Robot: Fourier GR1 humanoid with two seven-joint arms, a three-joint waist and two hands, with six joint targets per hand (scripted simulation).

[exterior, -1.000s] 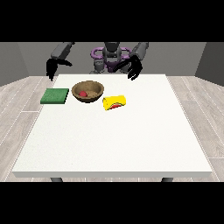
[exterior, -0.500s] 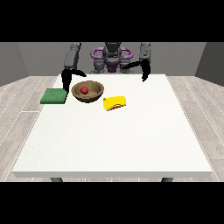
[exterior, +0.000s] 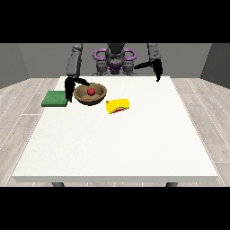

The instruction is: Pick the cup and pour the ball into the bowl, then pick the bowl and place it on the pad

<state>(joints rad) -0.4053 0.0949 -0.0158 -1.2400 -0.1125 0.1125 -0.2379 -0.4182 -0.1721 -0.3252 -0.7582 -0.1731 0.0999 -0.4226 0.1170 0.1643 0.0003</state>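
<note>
On the white surface (exterior: 117, 139), red ball (exterior: 91, 91) sits inside brown bowl (exterior: 90, 95). Yellow cup (exterior: 117, 106) lies tipped just beside it, w/ green pad (exterior: 55, 98) on the other side. Hand at view's left (exterior: 68, 88) hangs btwn pad & bowl; hand at view's right (exterior: 157, 72) is up high. Both hands are open.

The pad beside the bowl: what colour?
Green; the pad shows in the front view, at the view's left.
</note>
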